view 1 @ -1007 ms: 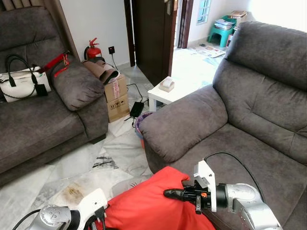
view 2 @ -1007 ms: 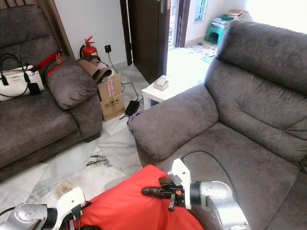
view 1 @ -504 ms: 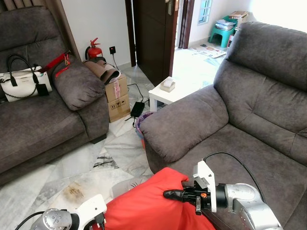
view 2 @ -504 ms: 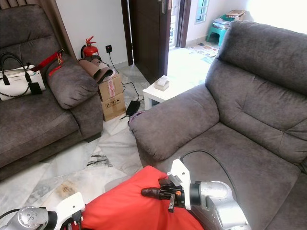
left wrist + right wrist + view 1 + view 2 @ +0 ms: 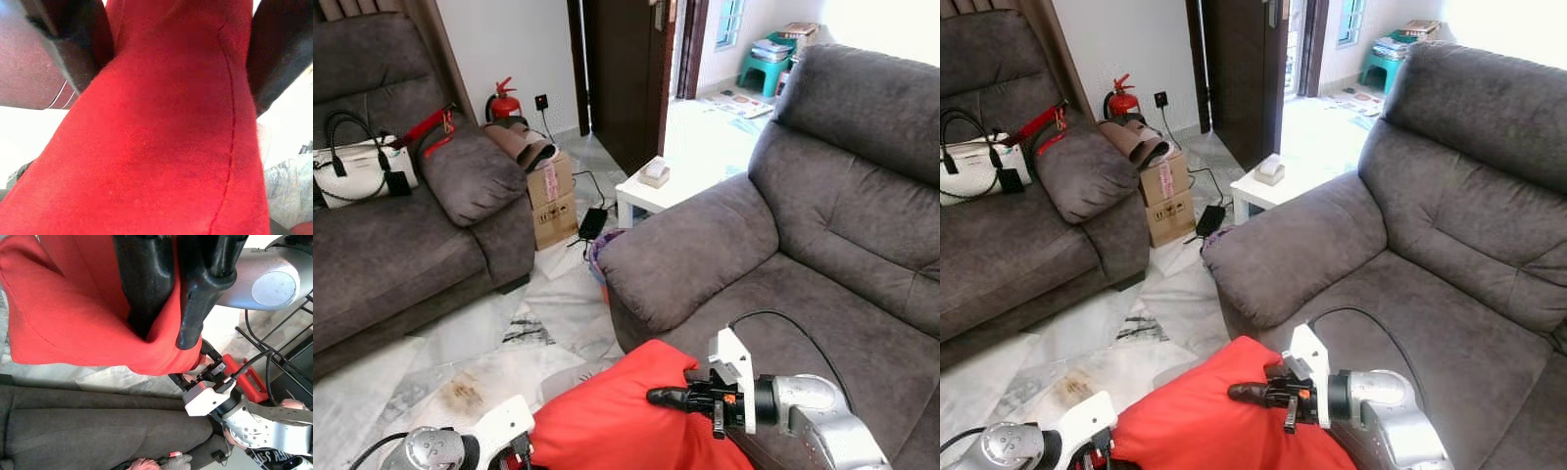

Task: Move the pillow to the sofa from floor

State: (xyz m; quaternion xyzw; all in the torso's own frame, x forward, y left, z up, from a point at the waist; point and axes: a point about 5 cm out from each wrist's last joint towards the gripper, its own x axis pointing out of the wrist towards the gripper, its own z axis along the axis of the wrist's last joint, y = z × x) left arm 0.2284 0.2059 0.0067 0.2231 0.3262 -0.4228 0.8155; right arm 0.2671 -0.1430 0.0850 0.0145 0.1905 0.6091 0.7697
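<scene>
With both the left gripper (image 5: pixel 181 73) and right gripper (image 5: pixel 161 328) clamping the red pillow (image 5: pixel 626 421) aloft, swinging it onto the sofa (image 5: pixel 822 294) seems next.

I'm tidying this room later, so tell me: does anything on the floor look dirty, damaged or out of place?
Yes. The pale marble floor has a brownish stain near the robot, with dark scuff marks beyond it. A black power adapter and its cable lie loose beside the cardboard boxes. The red pillow is held up by both grippers.
</scene>
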